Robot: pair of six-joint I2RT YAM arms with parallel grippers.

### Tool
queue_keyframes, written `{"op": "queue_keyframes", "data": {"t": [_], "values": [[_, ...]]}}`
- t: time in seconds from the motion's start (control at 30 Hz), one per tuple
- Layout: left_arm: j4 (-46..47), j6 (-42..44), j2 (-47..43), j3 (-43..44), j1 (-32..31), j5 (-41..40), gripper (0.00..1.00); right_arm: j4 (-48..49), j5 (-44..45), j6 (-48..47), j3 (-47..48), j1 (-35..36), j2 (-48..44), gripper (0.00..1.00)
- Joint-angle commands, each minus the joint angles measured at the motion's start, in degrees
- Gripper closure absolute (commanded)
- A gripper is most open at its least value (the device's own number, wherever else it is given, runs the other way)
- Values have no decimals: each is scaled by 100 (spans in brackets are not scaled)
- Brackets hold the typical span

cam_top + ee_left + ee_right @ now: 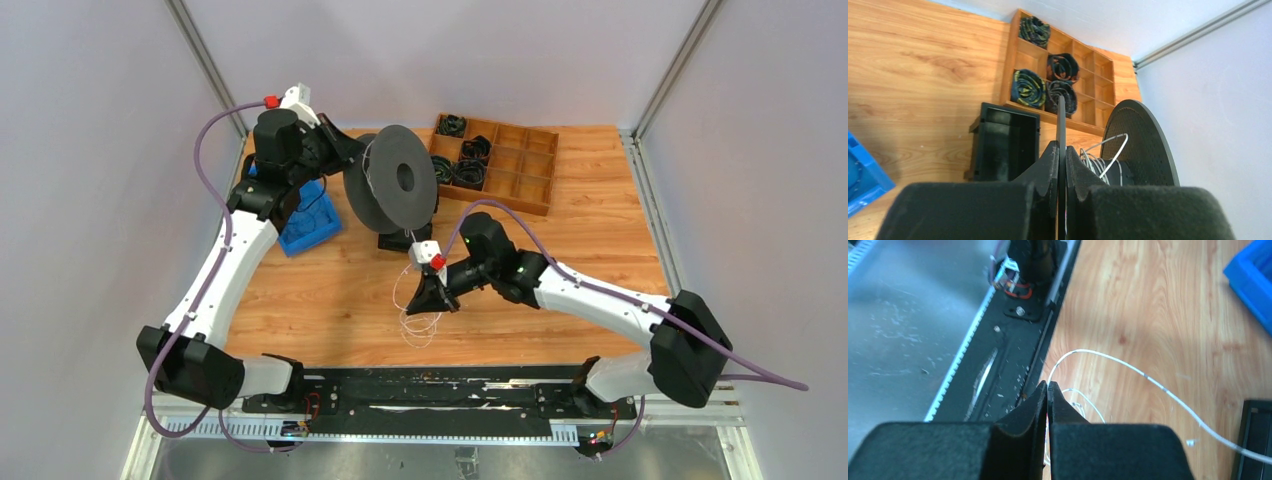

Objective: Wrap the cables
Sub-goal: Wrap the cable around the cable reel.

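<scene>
The thin white cable lies in loose loops [415, 322] on the wood below my right gripper [432, 300]. One strand rises to the black spool [400, 180]. In the right wrist view my right gripper [1047, 386] is shut on the cable, and a strand [1148, 377] curves away to the right. My left gripper [350, 150] is shut on the spool's near flange [1061, 120]. In the left wrist view that gripper [1061, 147] pinches the thin disc edge-on. A few white turns [1098, 165] sit on the hub, in front of the far flange [1143, 145].
A wooden compartment tray [520, 165] at the back right holds black and green coiled bundles [1029, 87]. A blue bin [305, 225] stands left of the spool. A black box [1005, 142] sits by the spool base. A black rail [430, 390] runs along the near edge.
</scene>
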Motion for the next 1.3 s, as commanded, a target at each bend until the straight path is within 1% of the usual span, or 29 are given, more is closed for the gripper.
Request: {"op": "queue_keyframes", "data": {"t": [0.0,0.17,0.3,0.4,0.5,0.67,0.8,1.0,1.27], "values": [[104,175,-21,83,18,-514,100,-1283,-422,-172,849,275,-10,99],[-38,58,-28,65,0,-704,100,-1933,-303,-65,1631,532,354,99],[-44,-187,-47,62,15,-569,100,-2109,-42,-13,1856,667,523,99],[-121,-9,-92,112,18,-620,100,-2308,212,-115,1944,672,529,99],[-122,404,-170,103,-100,-914,100,-2631,387,-187,2245,672,472,99],[-25,1258,-298,-54,-673,-1593,100,-3356,602,-237,3112,672,483,99],[36,1726,-317,-124,-944,-1913,100,-3714,844,-255,3652,663,497,99],[166,2496,-376,-255,-1399,-2078,99,-3934,1799,-313,4184,466,447,99],[296,3461,-402,-398,-1835,-2040,100,-3944,2704,-256,4570,17,302,99]]}}
